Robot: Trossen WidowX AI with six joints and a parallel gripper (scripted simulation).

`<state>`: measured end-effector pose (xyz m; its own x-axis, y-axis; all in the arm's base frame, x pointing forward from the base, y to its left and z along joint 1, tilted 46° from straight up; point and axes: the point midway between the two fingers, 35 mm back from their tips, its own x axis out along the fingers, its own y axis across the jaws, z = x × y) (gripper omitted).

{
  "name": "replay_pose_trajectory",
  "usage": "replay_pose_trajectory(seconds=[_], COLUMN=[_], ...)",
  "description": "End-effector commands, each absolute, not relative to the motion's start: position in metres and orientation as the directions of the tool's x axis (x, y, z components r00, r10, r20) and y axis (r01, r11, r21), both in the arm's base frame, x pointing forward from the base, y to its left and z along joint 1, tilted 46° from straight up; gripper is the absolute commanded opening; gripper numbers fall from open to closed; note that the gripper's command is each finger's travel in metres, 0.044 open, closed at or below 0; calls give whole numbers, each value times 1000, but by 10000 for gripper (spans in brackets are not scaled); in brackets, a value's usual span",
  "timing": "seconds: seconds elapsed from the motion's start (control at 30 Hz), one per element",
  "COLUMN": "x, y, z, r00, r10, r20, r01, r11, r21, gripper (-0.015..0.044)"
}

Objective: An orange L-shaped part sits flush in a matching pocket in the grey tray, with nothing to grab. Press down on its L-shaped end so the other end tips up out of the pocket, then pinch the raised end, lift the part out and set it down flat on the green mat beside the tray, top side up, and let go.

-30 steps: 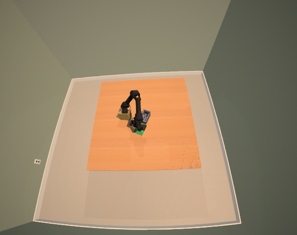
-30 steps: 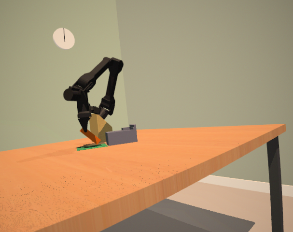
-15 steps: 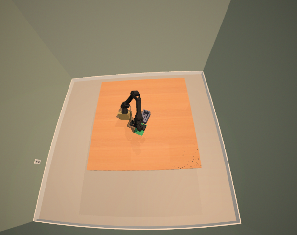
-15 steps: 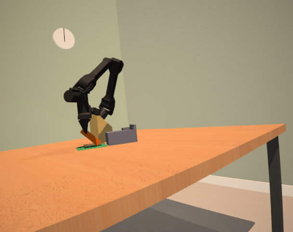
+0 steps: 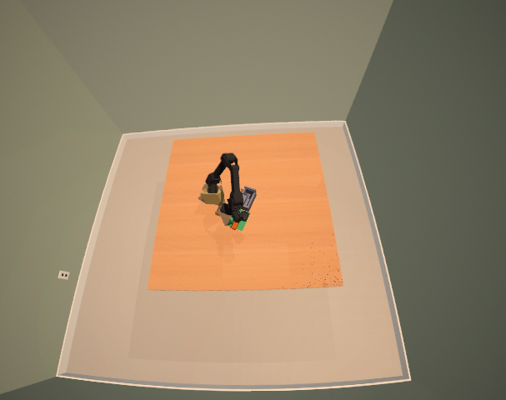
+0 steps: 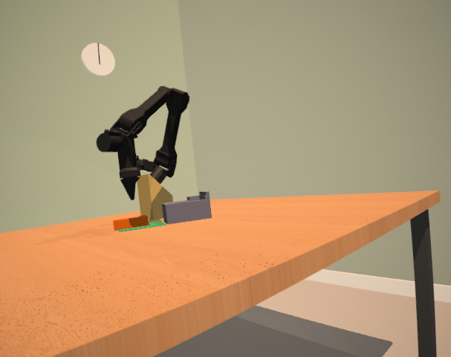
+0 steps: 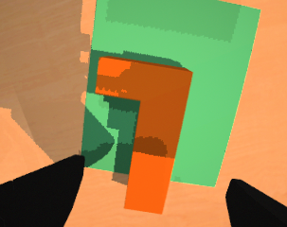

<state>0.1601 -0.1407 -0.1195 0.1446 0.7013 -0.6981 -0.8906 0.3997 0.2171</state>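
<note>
The orange L-shaped part (image 5: 234, 225) (image 6: 119, 224) (image 7: 159, 85) lies apparently flat on the green mat (image 5: 242, 225) (image 6: 157, 224) (image 7: 219, 71). In the wrist view its short leg and corner are on the mat, and the end of its long leg sticks out past the mat's near edge. My gripper (image 6: 131, 198) (image 7: 157, 177) is open and empty, above the part. In the wrist view its fingertips stand wide apart on either side of the long leg, touching nothing. The grey tray (image 5: 253, 196) (image 6: 186, 212) stands beside the mat, with its pocket empty.
A tan block (image 5: 211, 197) (image 6: 143, 198) stands at the arm's base, behind the mat in the exterior view. The wooden table (image 5: 261, 258) (image 6: 255, 238) extends around the mat and tray. The arm's shadow falls over part of the mat.
</note>
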Motion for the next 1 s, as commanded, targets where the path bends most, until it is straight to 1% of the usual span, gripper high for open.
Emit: replay_pose_trajectory(seconds=[0.0,0.07,0.97], x=[153,150,153], y=[-180,-189,-188], z=[-84,-73,-79], r00=[157,157,171], r10=[685,686,675], r20=[-711,-710,-718], r01=[-890,-889,-885], r11=[411,411,425], r21=[200,200,189], gripper=[400,400,400])
